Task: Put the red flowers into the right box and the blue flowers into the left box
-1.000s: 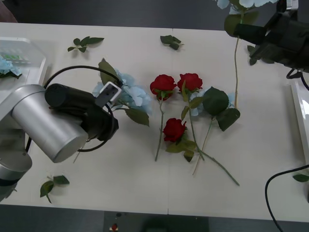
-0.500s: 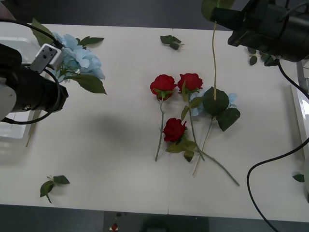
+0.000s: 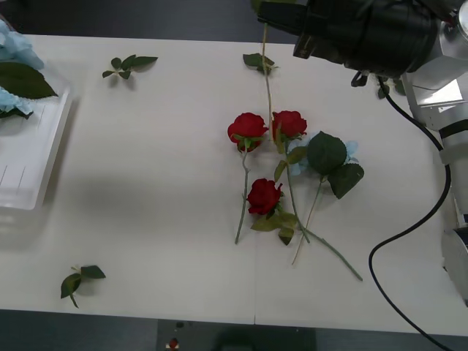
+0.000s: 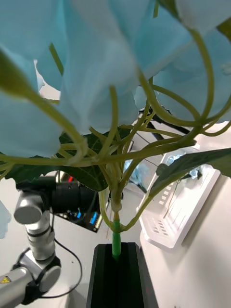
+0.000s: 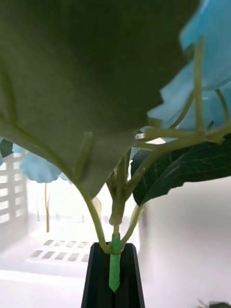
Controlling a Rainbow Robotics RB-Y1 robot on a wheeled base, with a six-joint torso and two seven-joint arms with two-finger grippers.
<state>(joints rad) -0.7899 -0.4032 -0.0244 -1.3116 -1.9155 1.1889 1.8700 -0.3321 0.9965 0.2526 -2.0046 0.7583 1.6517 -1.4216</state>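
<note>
Blue flowers (image 4: 96, 72) (one per arm) clamped in right gripper (image 4: 115, 269), left gripper (image 5: 113, 274)

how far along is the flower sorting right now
Early to midway. Done: blue blooms already lie in the left box. In hand: the left gripper grips a blue hydrangea above that box, and the right gripper holds a second hydrangea lifted. Left: three red roses and one more blue flower on the table.

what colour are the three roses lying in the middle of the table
Red, on thin green stems; the front view shows them best.
</note>
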